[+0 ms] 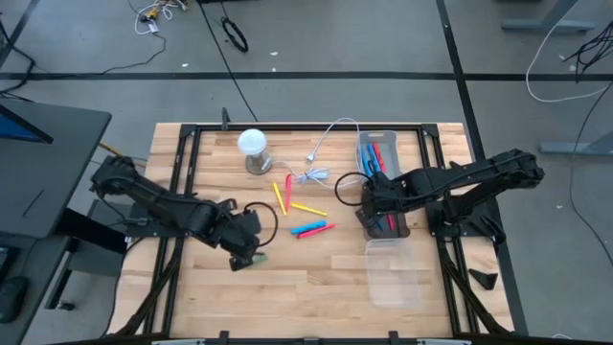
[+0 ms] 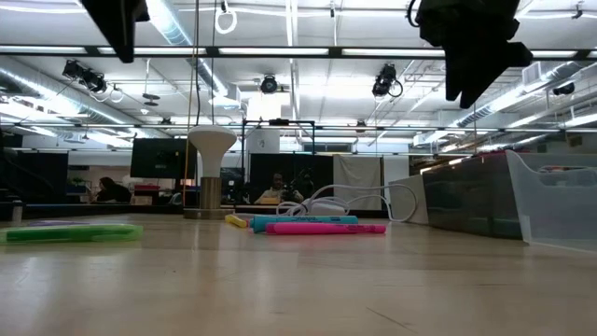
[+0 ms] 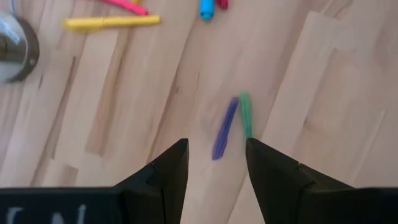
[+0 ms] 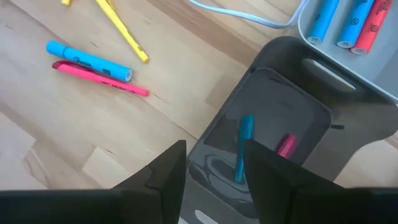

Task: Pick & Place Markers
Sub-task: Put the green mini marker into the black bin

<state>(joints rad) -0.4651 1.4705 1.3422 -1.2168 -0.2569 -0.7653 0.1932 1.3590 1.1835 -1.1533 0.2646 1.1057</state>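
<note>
Markers [image 1: 308, 209] without any legible label

Bare wooden tabletop [image 1: 316, 278] lies open across the lower middle of the high view, while the scattered coloured markers [image 1: 308, 228], the coiled white cable [image 1: 316, 174] and the white domed lamp on its metal base [image 1: 253, 149] crowd the centre and upper middle, and the clear plastic bins [image 1: 388, 273] block the right.

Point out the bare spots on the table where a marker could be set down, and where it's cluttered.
Free: the bare wood near the table's front edge, between the left pincer and the clear bin. Also the strip left of the lamp. Crowded: the middle, with loose markers and white cable, and around the right pincer over the dark bin.
</note>
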